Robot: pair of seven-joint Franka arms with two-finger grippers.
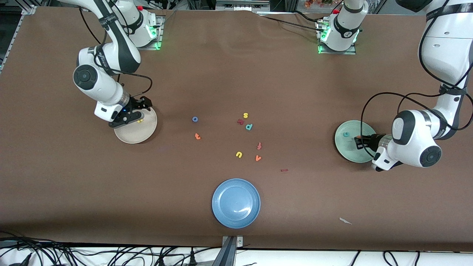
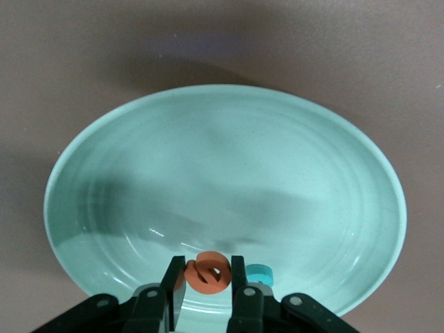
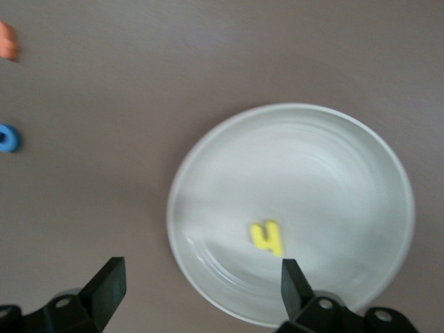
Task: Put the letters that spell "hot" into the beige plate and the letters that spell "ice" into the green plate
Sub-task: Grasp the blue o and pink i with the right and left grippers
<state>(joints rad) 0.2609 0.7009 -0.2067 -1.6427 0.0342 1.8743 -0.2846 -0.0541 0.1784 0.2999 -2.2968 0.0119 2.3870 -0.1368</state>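
My right gripper [image 1: 136,116] hangs open over the beige plate [image 1: 127,137], its fingers wide apart [image 3: 201,284]. The yellow h [image 3: 267,237] lies in that plate [image 3: 361,180], free of the fingers. My left gripper [image 1: 357,142] is low over the green plate [image 1: 345,152], shut on the orange e [image 2: 210,272]. The teal c [image 2: 261,274] lies in the green plate [image 2: 229,166] beside the fingers. On the bare table lie the blue o [image 1: 195,119], the orange t [image 1: 197,136] and the maroon i [image 1: 284,170].
Mid-table lies a cluster of letters: yellow s [image 1: 245,115], a dark red one [image 1: 240,121], teal d [image 1: 249,126], red-orange f [image 1: 259,146], yellow u [image 1: 238,154], orange v [image 1: 258,158]. A blue plate [image 1: 236,203] sits near the front edge. A paper scrap [image 1: 345,221] lies toward the left arm's end.
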